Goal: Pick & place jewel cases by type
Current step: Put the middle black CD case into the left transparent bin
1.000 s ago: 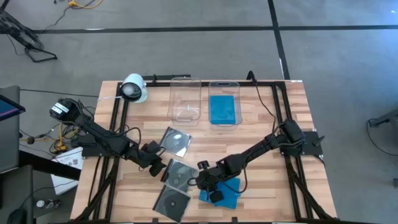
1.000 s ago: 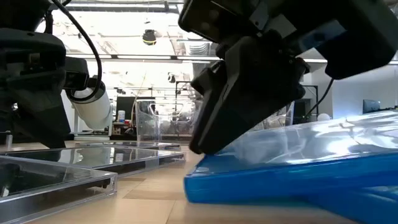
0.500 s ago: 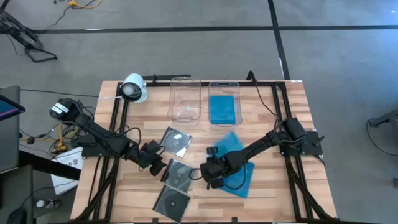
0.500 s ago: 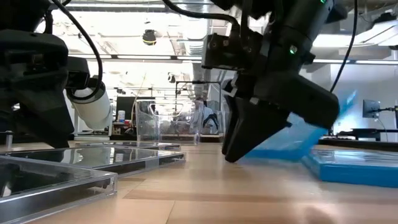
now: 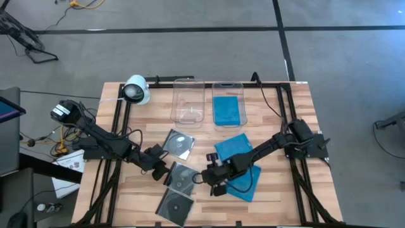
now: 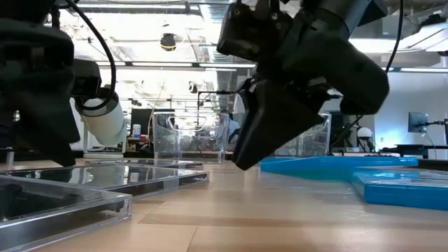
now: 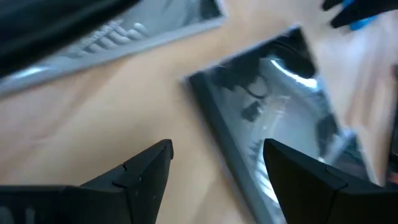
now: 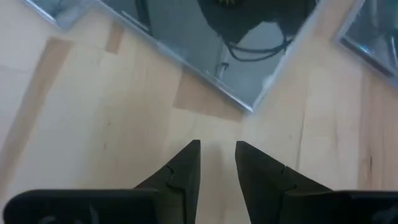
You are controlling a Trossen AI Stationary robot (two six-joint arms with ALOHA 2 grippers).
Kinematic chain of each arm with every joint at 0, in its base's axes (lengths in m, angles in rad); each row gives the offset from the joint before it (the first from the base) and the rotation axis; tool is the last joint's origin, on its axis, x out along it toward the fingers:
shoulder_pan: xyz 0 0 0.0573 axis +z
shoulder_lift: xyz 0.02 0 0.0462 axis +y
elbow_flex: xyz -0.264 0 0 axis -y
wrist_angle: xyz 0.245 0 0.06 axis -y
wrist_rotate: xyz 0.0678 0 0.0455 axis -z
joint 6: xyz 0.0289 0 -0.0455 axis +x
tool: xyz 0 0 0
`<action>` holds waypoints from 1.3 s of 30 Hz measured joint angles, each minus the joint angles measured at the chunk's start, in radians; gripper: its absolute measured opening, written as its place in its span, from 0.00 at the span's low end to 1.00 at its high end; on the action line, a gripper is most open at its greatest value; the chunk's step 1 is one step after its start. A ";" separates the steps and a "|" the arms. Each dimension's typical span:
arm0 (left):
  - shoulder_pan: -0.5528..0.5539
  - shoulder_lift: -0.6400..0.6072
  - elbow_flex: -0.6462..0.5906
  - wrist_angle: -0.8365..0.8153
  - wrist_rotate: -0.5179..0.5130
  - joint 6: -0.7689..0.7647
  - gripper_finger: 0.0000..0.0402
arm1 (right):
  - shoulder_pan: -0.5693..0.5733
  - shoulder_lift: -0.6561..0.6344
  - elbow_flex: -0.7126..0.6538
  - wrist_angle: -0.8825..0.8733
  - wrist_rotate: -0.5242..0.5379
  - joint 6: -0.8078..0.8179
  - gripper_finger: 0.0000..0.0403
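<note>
In the high view the right gripper (image 5: 213,180) sits low at centre frame, just right of the clear cases. Its two fingers (image 8: 186,165) stand close together with a thin strip of bare wood between them, pinching nothing. Two blue jewel cases lie right of it: one (image 5: 233,149) toward the middle of the table, the other (image 5: 245,183) below it, with the right arm lying across both; they seem to overlap, though the arm hides where they meet. A third blue case (image 5: 228,111) rests inside the right-hand tub (image 5: 228,87) at the upper centre, while the left-hand tub (image 5: 188,101) beside it holds none.

The left gripper (image 5: 158,170) hovers at lower left of centre, its fingers (image 7: 146,171) spread wide over the wood with a clear case (image 7: 280,130) just past them. Three clear jewel cases lie around it: one (image 5: 178,142) above, one (image 5: 181,177) to its right, one (image 5: 174,206) near the bottom edge of the table (image 5: 297,126). A white cylinder (image 5: 136,90) lies at the table's upper left.
</note>
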 joint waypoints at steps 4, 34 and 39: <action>-0.023 0.000 0.000 0.036 0.042 -0.053 0.63 | 0.022 0.000 0.001 0.056 -0.017 -0.007 0.24; -0.082 0.223 0.021 0.288 -0.022 -0.282 0.63 | 0.010 0.123 0.032 0.221 -0.060 0.054 0.24; -0.082 0.225 0.018 0.326 -0.049 -0.240 0.63 | -0.007 0.124 0.032 0.219 -0.058 0.087 0.24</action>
